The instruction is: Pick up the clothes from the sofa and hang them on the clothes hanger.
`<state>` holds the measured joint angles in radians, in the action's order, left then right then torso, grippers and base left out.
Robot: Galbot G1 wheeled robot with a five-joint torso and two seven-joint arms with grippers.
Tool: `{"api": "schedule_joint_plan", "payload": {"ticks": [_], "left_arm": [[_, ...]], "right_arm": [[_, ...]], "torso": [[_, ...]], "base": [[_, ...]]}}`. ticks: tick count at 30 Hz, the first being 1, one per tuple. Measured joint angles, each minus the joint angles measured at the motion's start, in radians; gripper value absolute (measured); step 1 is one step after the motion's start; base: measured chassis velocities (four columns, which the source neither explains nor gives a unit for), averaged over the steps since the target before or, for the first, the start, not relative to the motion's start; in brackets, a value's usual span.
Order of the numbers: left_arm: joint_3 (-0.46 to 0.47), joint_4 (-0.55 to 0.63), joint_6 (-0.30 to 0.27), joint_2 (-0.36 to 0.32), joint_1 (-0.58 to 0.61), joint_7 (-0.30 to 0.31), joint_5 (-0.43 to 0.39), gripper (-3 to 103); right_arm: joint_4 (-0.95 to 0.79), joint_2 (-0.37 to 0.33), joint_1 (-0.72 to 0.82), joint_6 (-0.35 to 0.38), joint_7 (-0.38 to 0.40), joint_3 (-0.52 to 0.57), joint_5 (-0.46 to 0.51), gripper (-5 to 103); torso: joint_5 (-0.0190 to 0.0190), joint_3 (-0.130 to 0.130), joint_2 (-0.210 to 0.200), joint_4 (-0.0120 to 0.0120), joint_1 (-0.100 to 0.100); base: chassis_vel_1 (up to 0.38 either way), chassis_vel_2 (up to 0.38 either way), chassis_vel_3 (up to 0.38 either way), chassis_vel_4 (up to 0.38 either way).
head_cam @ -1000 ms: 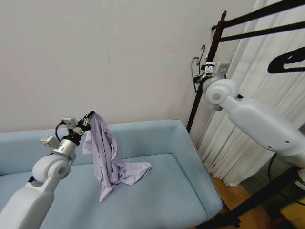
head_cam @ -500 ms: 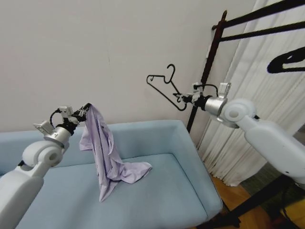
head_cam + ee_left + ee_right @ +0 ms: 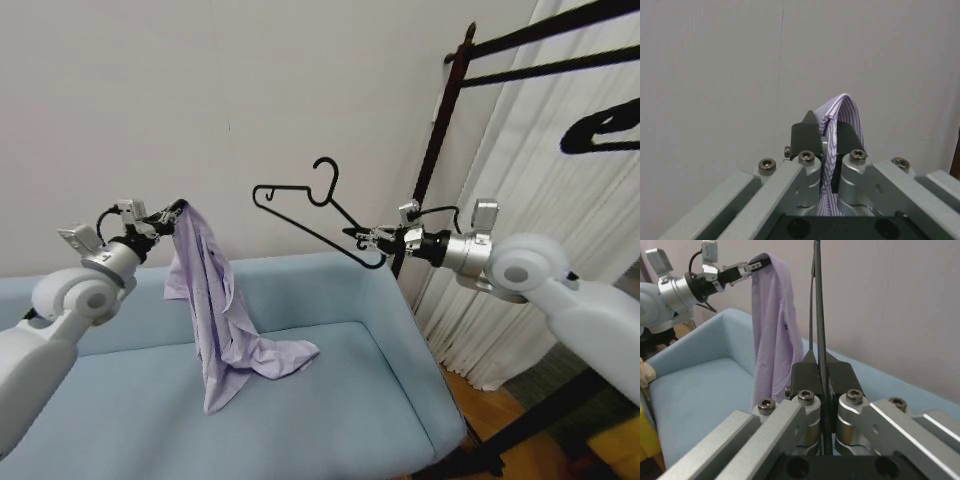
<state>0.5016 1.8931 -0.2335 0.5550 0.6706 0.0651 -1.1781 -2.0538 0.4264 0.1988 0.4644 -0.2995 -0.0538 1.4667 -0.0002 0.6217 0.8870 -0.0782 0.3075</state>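
Held the lilac striped shirt [image 3: 215,300] pinched by a fold between the closed jaws of the left gripper [image 3: 180,207], raised at the left above the backrest of the light blue sofa [image 3: 330,400]. Hung from that grip in a long drape in front of the backrest, lower end bunched on the seat cushion towards the middle. Confirmed the same in the left wrist view: a loop of the shirt [image 3: 840,107] standing up out of the left gripper [image 3: 826,132], both dark pads pressed against the cloth, pale wall [image 3: 715,75] behind. Gripped a black wire hanger [image 3: 300,221] in the right gripper [image 3: 362,236], jaws closed on one end of its frame, out in the air right of the shirt and well apart from it. Pointed the hanger's body leftwards towards the shirt, hook up, above the sofa's far right part. Looked along the hanger [image 3: 818,300] in the right wrist view, thin wire clamped edge-on in the right gripper [image 3: 820,370], with the shirt [image 3: 772,315], the left gripper [image 3: 752,267] and the sofa [image 3: 700,385] beyond. Stood just behind the right arm: a dark clothes rack [image 3: 440,120], and right of it a white curtain [image 3: 520,200].
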Motion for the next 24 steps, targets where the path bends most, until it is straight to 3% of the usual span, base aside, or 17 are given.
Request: {"api": "schedule_joint_plan", "payload": {"ticks": [14,24], "left_arm": [[0.002,0.035,-0.004,-0.067,0.001,-0.002,-0.038,3],[0.023,0.056,-0.002,-0.07,0.029,-0.003,-0.038,3]], "right_arm": [[-0.039,0.206,-0.105,-0.024,0.162,-0.191,-0.042,2],[-0.02,0.269,-0.179,-0.032,0.221,-0.282,-0.062,2]], "torso": [[0.0,0.0,0.0,0.0003,0.0],[0.0,0.0,0.0,0.0002,0.0]], "base": [[0.0,0.0,0.0,0.0],[0.0,0.0,0.0,0.0]]}}
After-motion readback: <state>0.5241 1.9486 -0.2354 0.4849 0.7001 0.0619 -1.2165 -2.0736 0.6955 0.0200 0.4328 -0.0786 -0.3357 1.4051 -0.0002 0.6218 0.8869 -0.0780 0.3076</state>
